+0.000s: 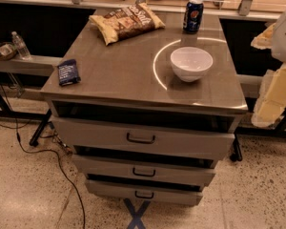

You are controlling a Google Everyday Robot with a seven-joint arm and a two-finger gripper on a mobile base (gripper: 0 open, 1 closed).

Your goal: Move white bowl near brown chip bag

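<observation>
The white bowl (191, 63) stands upright and empty on the right side of the grey cabinet top (124, 70). The brown chip bag (126, 22) lies flat at the far left of the top, tan-yellow with a dark panel and white lettering. A wide stretch of bare top lies between them. My gripper (272, 101) shows as pale white and yellowish parts at the right edge of the view, beside the cabinet and to the right of the bowl, well apart from it. It holds nothing that I can see.
A blue soda can (193, 16) stands upright at the far right, behind the bowl. A small dark blue packet (68, 72) lies at the left front edge. Three drawers (141, 138) sit below. A water bottle (20, 45) stands on a shelf at the left. Cables run across the floor.
</observation>
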